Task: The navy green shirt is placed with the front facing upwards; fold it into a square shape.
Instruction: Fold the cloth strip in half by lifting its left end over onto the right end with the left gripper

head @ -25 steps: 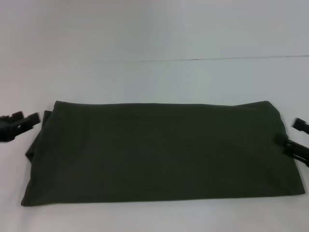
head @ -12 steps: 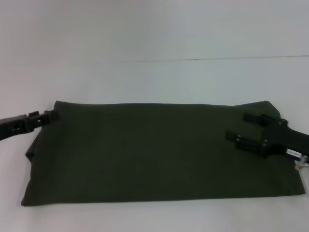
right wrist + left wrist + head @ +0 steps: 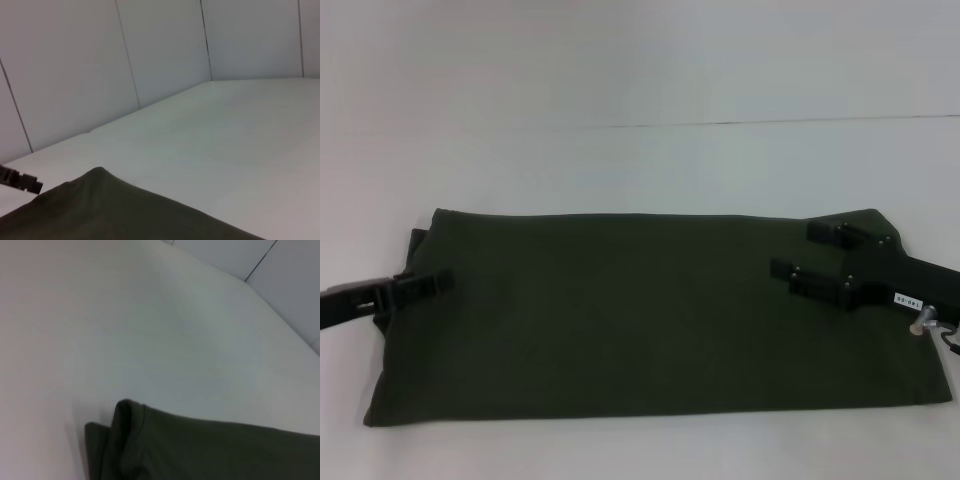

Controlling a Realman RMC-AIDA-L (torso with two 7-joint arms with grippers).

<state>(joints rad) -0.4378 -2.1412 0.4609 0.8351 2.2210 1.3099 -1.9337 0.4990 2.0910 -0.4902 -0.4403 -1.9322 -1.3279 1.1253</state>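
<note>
Now the navy green shirt (image 3: 650, 310) lies folded, plain side up.

Plain dark olive-green shirt (image 3: 650, 310) (no print showing), white table (image 3: 640, 160), black fingers (image 3: 810, 270)

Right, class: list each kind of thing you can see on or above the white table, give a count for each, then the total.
Folded navy green shirt: 1
Black grippers: 2, the left gripper at the shirt's left edge, the right gripper over its right end
Total: 3

Matt cloth shirt (image 3: 640, 320) (smooth table (image 3: 640, 160))
</note>
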